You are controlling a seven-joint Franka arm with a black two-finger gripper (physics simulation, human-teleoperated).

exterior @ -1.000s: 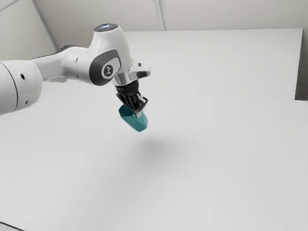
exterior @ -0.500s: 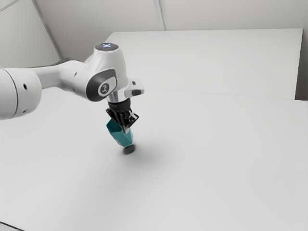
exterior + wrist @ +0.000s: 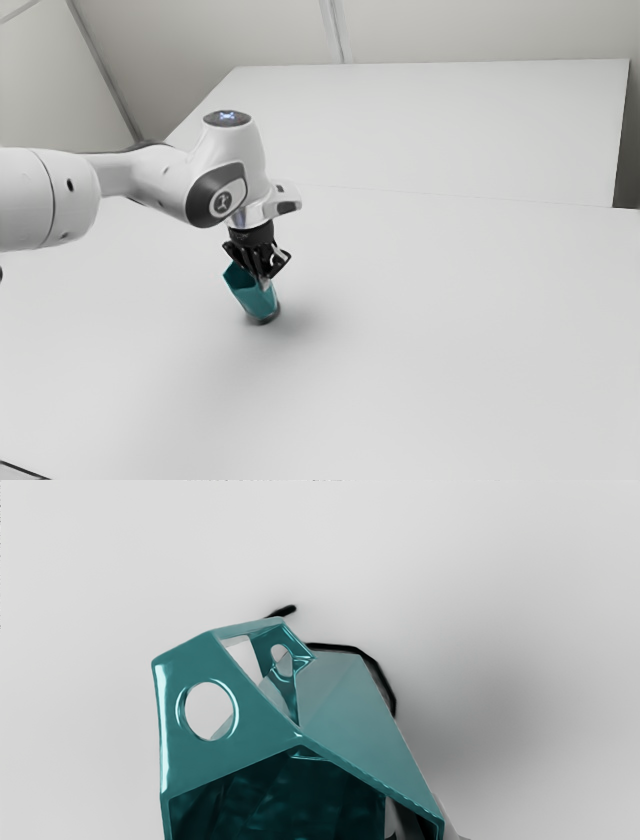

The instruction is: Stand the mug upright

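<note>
Exterior view: The white, jointed robot arm (image 3: 225, 165) enters from the exterior view's left. Its black two-finger gripper (image 3: 264, 281) points downward and is clamped on the wall of the glossy teal, faceted mug (image 3: 251, 298). The mug is located below the gripper, at the surface of the plain white table (image 3: 450, 330). The mug is tilted: mouth toward the exterior view's upper left, base lower and further right. A dark shadow adjoins the base; contact between base and table cannot be confirmed.

Wrist view: One finger (image 3: 407, 825) extends inside the mug's mouth; the other finger (image 3: 451, 830) is outside, against the same wall. The teal, angular handle (image 3: 260, 730) with round openings projects from the mug on the side away from the fingers. The mug's cavity contains the inner finger; its interior is dark and partly cut off by the frame edge. The fingers are also largely cut off. A curved black band (image 3: 385, 680) borders the mug's far end; shadow or solid part cannot be determined.
</note>
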